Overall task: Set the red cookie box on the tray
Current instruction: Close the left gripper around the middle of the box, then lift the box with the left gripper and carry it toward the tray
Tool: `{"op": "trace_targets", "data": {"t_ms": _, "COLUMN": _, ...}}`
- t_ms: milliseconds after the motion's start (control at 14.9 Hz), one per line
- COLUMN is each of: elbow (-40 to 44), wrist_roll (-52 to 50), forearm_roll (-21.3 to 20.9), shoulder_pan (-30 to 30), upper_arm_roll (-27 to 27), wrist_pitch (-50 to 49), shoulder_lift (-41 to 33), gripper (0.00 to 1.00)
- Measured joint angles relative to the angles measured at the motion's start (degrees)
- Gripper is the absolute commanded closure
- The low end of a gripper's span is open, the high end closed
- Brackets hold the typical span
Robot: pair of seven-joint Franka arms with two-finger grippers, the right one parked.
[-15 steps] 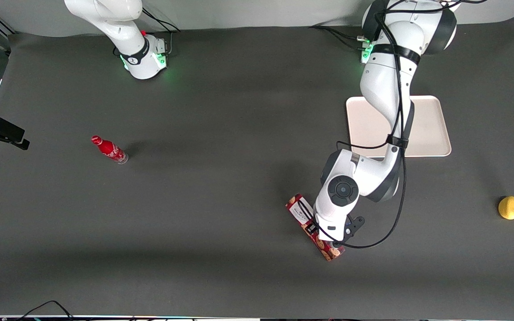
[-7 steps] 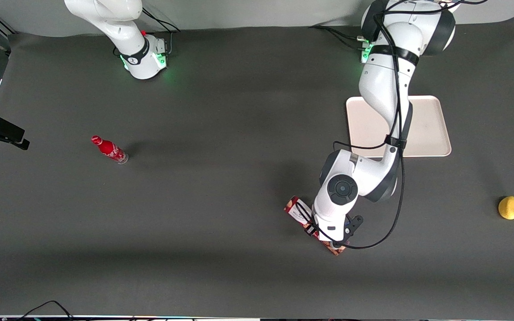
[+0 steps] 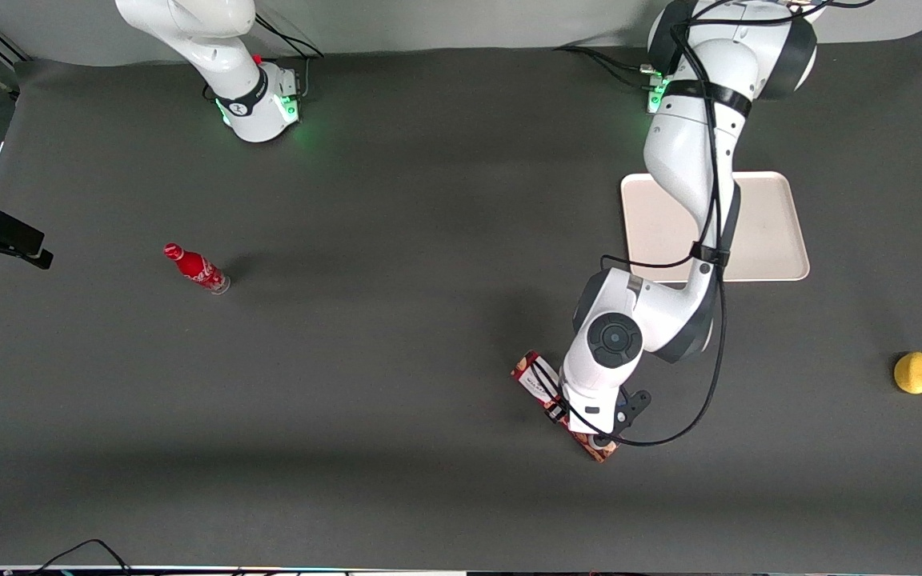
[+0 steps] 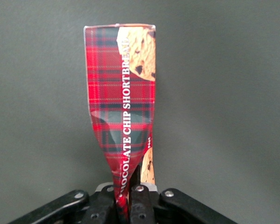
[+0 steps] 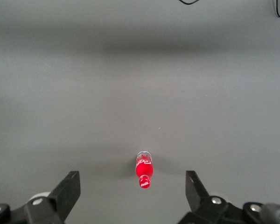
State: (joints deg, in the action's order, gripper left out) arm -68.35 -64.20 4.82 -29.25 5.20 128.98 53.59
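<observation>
A dark grey desk point(image 3: 397, 384) fills the front view, carrying 4 things spread well apart. The largest is the tray point(image 3: 773, 232), cream with rounded corners and a low rim, lying flat toward the working arm's end of the desk; the white left arm reaches over part of it. Nearer to the front camera than the tray is the red cookie box point(image 3: 531, 374), a long narrow tartan carton printed with chocolate-chip cookies, set at a diagonal, with both ends showing past the arm's wrist. The wrist view shows the red cookie box point(image 4: 123, 102) pinched at its middle, its sides creased inward where the pincer point(image 4: 130, 198) presses on it. The front view does not show whether the box touches the desk. A small red bottle point(image 3: 195, 268) stands toward the parked arm's end of the desk. A yellow lemon point(image 3: 915, 373) rests alone toward the working arm's end, well apart from the tray and the box.
</observation>
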Motion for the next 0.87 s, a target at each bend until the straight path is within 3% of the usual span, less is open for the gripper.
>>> {"op": "trace_targets", "data": {"t_ms": 201, "elbow": 1.6, "wrist_roll": 5.8, "forearm_roll": 3.7, "shoulder_pan": 0.3, "upper_arm_roll": 1.3, "wrist_pitch": -3.8, "shoulder_lift": -1.8, "gripper": 1.00}}
{"op": "trace_targets", "data": {"t_ms": 470, "elbow": 2.9, "wrist_roll": 14.4, "forearm_roll": 5.7, "shoulder_pan": 2.0, "upper_arm_roll": 2.5, "wrist_pitch": -19.2, "shoulder_lift": -10.3, "gripper": 1.00}}
{"op": "trace_targets", "data": {"t_ms": 739, "elbow": 1.5, "wrist_roll": 30.3, "forearm_roll": 5.0, "shoulder_pan": 5.3, "upper_arm_roll": 4.6, "wrist_pitch": -37.5, "shoulder_lift": -22.2, "gripper": 1.00}}
{"op": "trace_targets", "data": {"t_ms": 873, "elbow": -3.8, "wrist_roll": 39.0, "forearm_roll": 1.0, "shoulder_pan": 6.5, "upper_arm_roll": 6.5, "wrist_pitch": -40.7, "shoulder_lift": -28.7, "gripper": 1.00}}
